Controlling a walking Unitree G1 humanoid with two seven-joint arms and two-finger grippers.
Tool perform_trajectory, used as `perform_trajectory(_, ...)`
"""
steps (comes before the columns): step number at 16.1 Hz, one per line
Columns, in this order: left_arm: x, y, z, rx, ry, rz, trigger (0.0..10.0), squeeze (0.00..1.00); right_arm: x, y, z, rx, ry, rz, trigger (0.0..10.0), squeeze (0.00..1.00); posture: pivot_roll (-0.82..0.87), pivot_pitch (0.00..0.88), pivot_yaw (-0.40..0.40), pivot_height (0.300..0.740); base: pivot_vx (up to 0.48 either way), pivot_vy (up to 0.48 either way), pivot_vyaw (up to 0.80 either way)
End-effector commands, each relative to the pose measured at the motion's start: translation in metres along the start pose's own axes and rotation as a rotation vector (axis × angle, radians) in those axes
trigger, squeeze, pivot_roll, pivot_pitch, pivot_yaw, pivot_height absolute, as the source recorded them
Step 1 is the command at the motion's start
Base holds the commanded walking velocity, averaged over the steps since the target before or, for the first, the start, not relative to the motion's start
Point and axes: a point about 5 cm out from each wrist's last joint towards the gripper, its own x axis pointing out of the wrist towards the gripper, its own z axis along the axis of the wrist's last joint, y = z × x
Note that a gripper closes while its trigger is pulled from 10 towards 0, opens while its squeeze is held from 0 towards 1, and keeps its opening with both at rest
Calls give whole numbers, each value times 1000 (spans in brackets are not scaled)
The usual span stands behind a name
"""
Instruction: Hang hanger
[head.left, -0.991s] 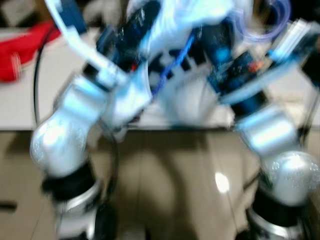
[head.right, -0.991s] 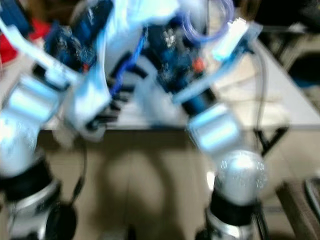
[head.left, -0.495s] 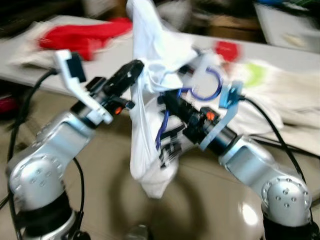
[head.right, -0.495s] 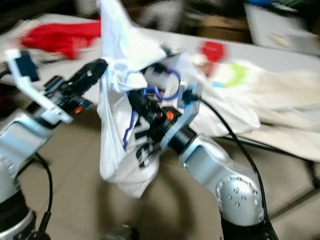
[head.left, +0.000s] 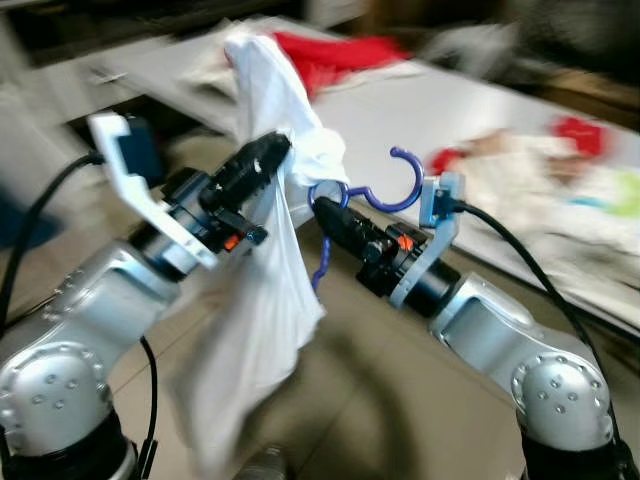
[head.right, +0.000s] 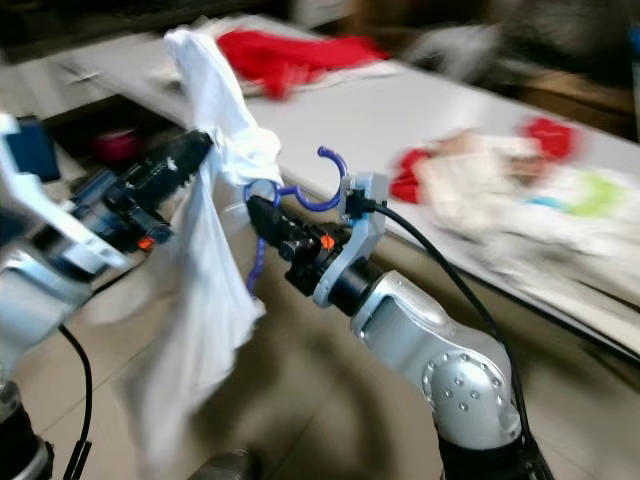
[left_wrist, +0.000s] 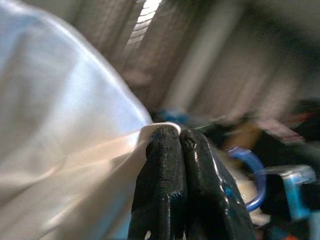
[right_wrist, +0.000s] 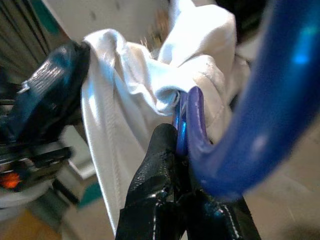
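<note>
A white garment (head.left: 265, 300) hangs in the air in front of me, its top bunched around a blue plastic hanger (head.left: 372, 197) whose hook curls upward. My left gripper (head.left: 277, 152) is shut on a fold of the white cloth near its top, and the left wrist view shows its fingertips (left_wrist: 172, 137) pinching the fabric. My right gripper (head.left: 322, 207) is shut on the hanger's neck just below the hook. In the right wrist view the blue hanger (right_wrist: 235, 125) runs across the black fingers (right_wrist: 162, 150), with the cloth (right_wrist: 135, 95) behind.
A long grey table (head.left: 440, 100) runs across the back with red clothes (head.left: 340, 50) and light clothes (head.left: 560, 175) lying on it. Beige tiled floor (head.left: 400, 390) lies below my arms. The head views are blurred.
The whole picture has shifted and the table now lies farther back and to the right, so the camera has turned. Both grippers still hold the garment and hanger, and the cloth swings lower left.
</note>
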Motion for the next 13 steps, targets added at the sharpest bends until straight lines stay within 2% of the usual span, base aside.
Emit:
perform_trajectory(1, 0, 15, -13, 89, 98, 143, 0, 0, 0, -21, -7, -33, 21, -121, 10000, 0, 134, 59, -27, 740, 0, 0, 788)
perform_trajectory(2, -1, 17, -15, 105, 113, 158, 0, 0, -1, -25, -8, -33, 24, -141, 10000, 0, 134, 59, -27, 740, 0, 0, 788)
perform_trajectory(3, 0, 19, -19, 115, 133, 187, 0, 0, -3, -36, -13, -65, 38, -192, 10000, 0, 131, 54, -18, 740, 0, 0, 788)
perform_trajectory(4, 0, 26, -25, 160, 180, 231, 0, 0, -7, -54, -20, -117, 75, -296, 10000, 0, 121, 54, -11, 740, 0, 0, 788)
perform_trajectory(5, 0, 31, -31, 200, 214, 251, 0, 0, -8, -62, -23, -121, 83, -331, 10000, 0, 116, 53, -7, 740, 0, 0, 788)
perform_trajectory(7, 0, 48, -51, 343, 309, 357, 0, 0, -12, -79, -32, -173, 120, -413, 10000, 0, 100, 51, 7, 740, 0, 0, 788)
perform_trajectory(8, 1, 51, -56, 348, 309, 377, 4235, 0, -14, -86, -36, -218, 144, -439, 10000, 0, 99, 49, 6, 740, 0, 0, 788)
perform_trajectory(9, 2, 52, -59, 369, 319, 372, 10000, 0, -15, -90, -38, -232, 149, -454, 10000, 0, 100, 47, 2, 740, 0, 0, 788)
perform_trajectory(11, 7, 51, -64, 385, 325, 350, 10000, 0, -16, -94, -38, -240, 144, -462, 10000, 0, 94, 47, -4, 740, 0, 0, 788)
perform_trajectory(12, 13, 48, -67, 348, 303, 317, 10000, 576, -14, -93, -38, -234, 134, -452, 10000, 0, 89, 44, -9, 740, 0, 0, 788)
perform_trajectory(13, 16, 45, -69, 316, 299, 294, 10000, 1000, -13, -92, -37, -224, 127, -444, 10000, 0, 87, 43, -10, 740, 0, 0, 788)
